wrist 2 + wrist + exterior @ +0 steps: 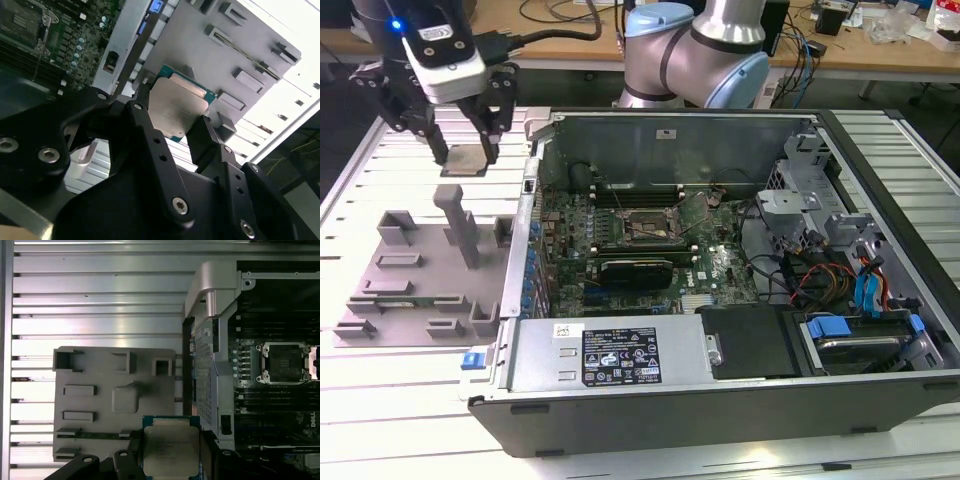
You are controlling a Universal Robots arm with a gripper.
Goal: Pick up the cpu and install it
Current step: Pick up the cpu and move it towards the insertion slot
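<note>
My gripper [466,157] is shut on the cpu [465,161], a thin silvery square chip, and holds it in the air above the grey tray [410,300] at the exterior view's left. Both wrist views show the cpu [176,107] [169,451] pinched by its edges between the black fingers [207,135]. The dark square socket [642,230] lies open on the motherboard inside the computer case, to the exterior view's right of the gripper; the first wrist view also shows the socket [283,362].
The open computer case [720,260] has raised metal walls, the nearest being its left wall [532,215]. Grey upright blocks [455,222] stand on the tray below the gripper. Cables and drive bays [840,290] crowd the case's right side. A slatted metal table [380,420] lies under everything.
</note>
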